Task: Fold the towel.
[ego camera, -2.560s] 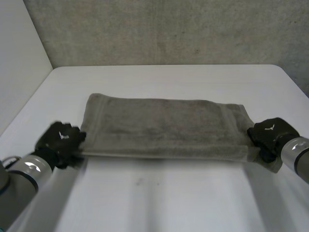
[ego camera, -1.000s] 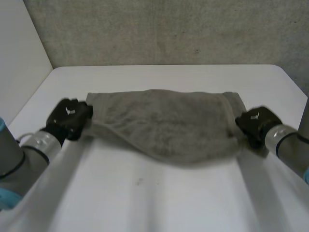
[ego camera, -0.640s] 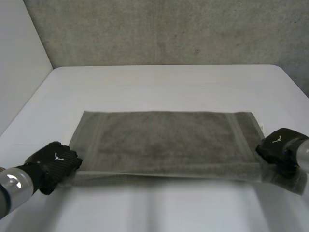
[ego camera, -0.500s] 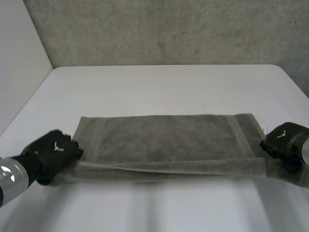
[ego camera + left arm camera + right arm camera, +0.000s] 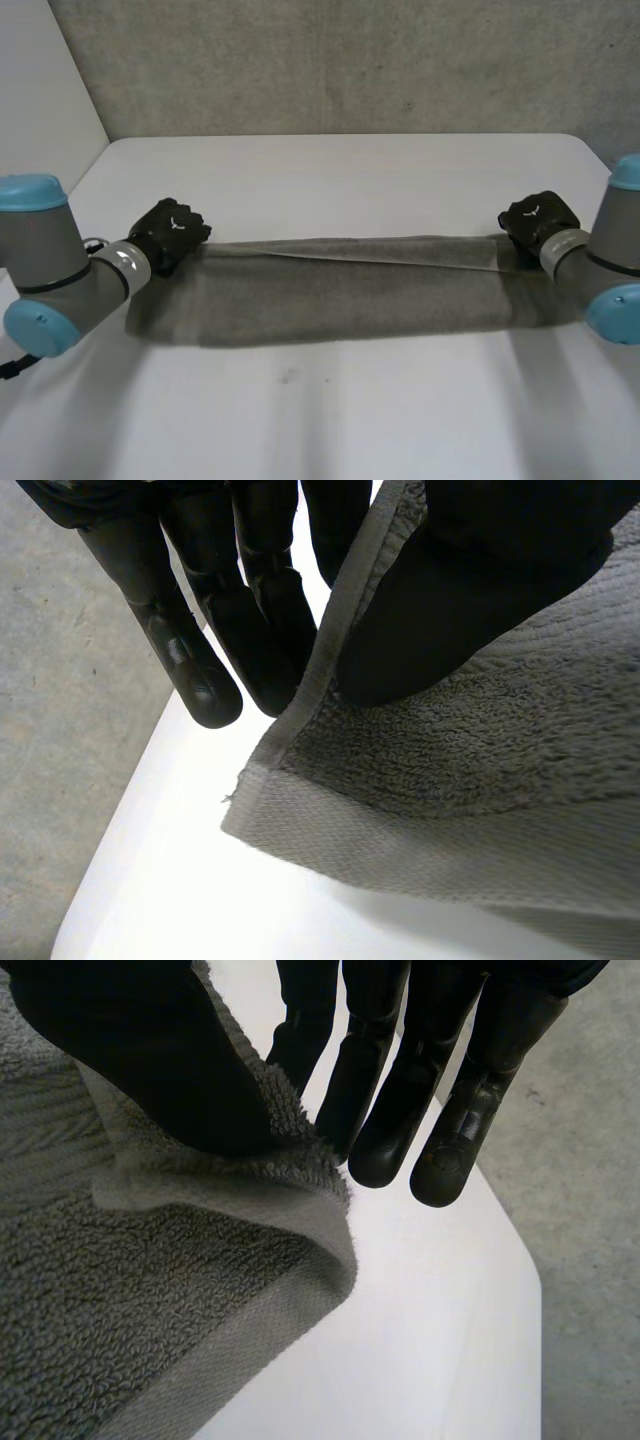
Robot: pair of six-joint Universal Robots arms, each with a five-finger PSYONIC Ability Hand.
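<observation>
White table (image 5: 330,400), grey concrete wall (image 5: 350,60)

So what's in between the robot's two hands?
The towel. In the head view it stretches from the left hand across to the right hand, and each hand pinches one end of it.

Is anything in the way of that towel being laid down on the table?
Nothing visible. The left hand and right hand each pinch an end of the towel, its held edge stretched above the rest of the towel, which lies on the white table.
</observation>
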